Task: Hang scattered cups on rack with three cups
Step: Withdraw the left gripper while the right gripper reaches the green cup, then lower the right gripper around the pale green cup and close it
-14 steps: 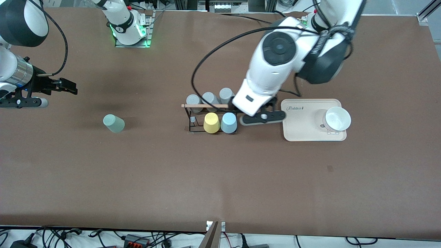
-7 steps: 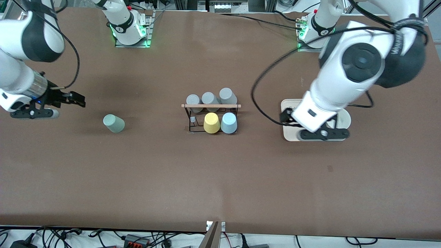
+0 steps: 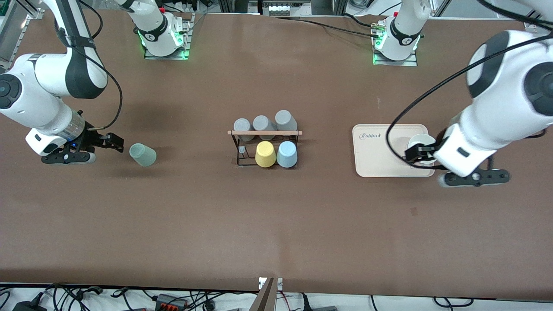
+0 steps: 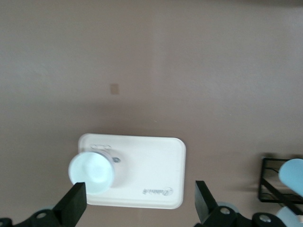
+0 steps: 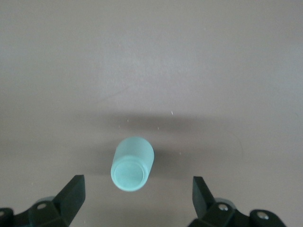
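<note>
The pale mint green cup point(image 3: 142, 154) point(image 5: 132, 163) rests on the bare table toward the right arm's end, one round end turned to my right gripper point(image 3: 113, 142) point(image 5: 137, 201). That gripper is open well higher up than the cup, apart from it. The black wire rack point(image 3: 239, 149) point(image 4: 277, 185) with its wooden rod point(image 3: 264, 132) stands mid-table. The light blue cup point(image 3: 287, 154) point(image 4: 291, 174) hangs on it beside a yellow cup point(image 3: 265, 154). My left gripper point(image 3: 421, 153) point(image 4: 139, 203) is open and empty over the tray.
Three grey cups point(image 3: 262, 124) sit on the rack's row farther from the front camera. A cream tray point(image 3: 376, 155) point(image 4: 151, 165) toward the left arm's end carries a white cup point(image 3: 421, 141) point(image 4: 92, 172). The left arm's bulk hangs over the tray's outer edge.
The left arm swung away from the rack, across the tray toward its own end of the table. The right gripper came down toward the mint green cup. No cup moved.
</note>
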